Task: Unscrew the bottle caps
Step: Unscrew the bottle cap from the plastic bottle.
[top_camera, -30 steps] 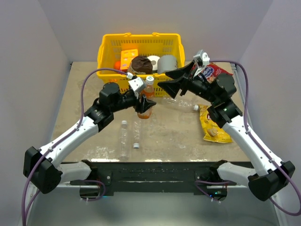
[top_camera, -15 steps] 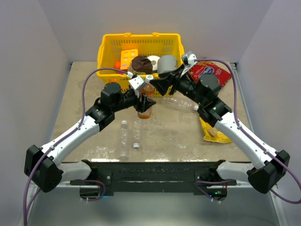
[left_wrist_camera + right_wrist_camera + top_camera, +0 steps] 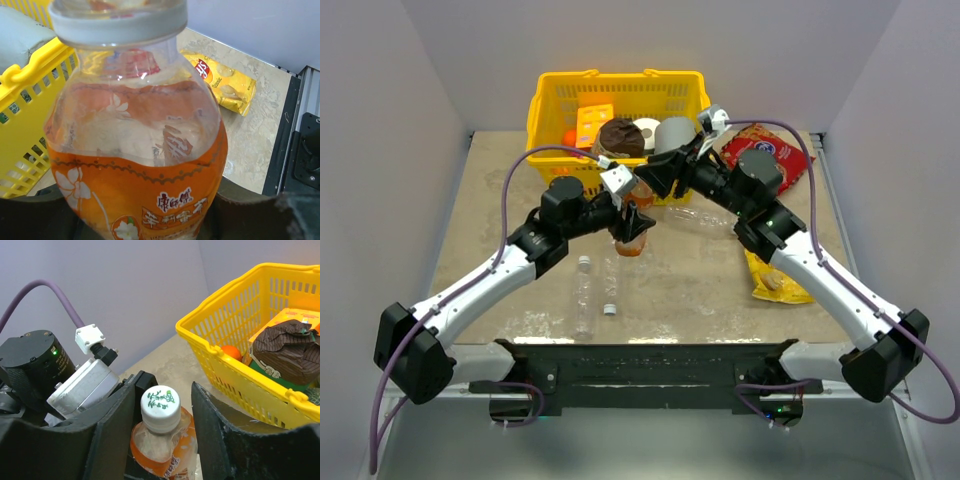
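Right wrist view: orange drink bottle [image 3: 161, 447] stands upright, its white green-printed cap [image 3: 160, 407] between the 2 black fingers [image 3: 117, 427] of the right hand [image 3: 652, 187]. That hand is released: a thin gap shows on each side of the cap, no contact yet.

Left hand [image 3: 626, 222] is clenched on the bottle's body at the label band, near mid worktop [image 3: 500, 230]. Cannot tell if the base touches the worktop.

Judged reason for the hold: 1 hand pins the body so it cannot spin, and the neck is left bare for the other hand to twist from above.

Room:
- yellow basket [image 3: 545, 110] wall is just behind the bottle, and its rim is near 1 finger in the right wrist view
- left wrist housing and its cable plug [image 3: 92, 340] crowd the opposite side
- both flanks look tight for a twist; open above

Nearer the bases, 2 clear bottles [image 3: 584, 297] lie flat. A small whitish cap [image 3: 608, 309] sits at the near end of 1; on or off, cannot tell. A 3rd clear bottle [image 3: 705, 216] lies beside the right arm. Chips bag [image 3: 775, 278] is well apart, toward the right edge
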{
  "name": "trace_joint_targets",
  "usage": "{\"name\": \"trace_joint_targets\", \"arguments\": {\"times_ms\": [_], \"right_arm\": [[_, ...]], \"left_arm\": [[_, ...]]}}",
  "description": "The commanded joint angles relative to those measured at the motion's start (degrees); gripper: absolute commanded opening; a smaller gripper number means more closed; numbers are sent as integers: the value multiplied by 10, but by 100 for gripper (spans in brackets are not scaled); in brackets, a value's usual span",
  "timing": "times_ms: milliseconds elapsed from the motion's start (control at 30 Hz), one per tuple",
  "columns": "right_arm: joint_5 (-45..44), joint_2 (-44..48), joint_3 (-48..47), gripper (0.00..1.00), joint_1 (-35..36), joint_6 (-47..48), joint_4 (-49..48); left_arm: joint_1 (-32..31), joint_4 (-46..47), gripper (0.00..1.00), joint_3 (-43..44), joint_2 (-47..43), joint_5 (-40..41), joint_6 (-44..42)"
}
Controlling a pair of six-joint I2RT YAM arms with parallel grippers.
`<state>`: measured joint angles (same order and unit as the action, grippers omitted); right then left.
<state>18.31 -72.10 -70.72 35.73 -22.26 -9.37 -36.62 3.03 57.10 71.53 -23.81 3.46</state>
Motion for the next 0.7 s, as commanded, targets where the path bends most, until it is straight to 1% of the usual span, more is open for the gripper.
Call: {"name": "trace_joint_targets", "arguments": {"times_ms": [0, 233, 267, 433, 500, 533, 600, 633, 667], "right_arm": [[27, -9, -38, 50, 3, -1, 6], [41, -14, -47, 43, 3, 6, 21], [43, -14, -49, 41, 3, 7, 22], [71, -23, -58, 37, 4, 9, 31], [82, -30, -62, 33, 3, 10, 32], [88, -31, -63, 29, 3, 10, 32], [107, -38, -64, 26, 3, 14, 32], [137, -39, -64, 22, 3, 15, 31], [146, -40, -65, 20, 4, 19, 30]], "left_arm": [[-6, 12, 0, 8, 5, -7, -7], [-6, 11, 0, 8, 5, -3, -8], [-6, 10, 0, 8, 5, -3, -8], [-6, 10, 0, 9, 5, -6, -9], [-7, 9, 0, 11, 5, -11, -10], [-6, 9, 0, 11, 3, -16, -12], [-6, 10, 0, 11, -1, -43, -16], [-6, 12, 0, 10, -7, -54, -24], [-6, 14, 0, 10, -9, -85, -27]]}}
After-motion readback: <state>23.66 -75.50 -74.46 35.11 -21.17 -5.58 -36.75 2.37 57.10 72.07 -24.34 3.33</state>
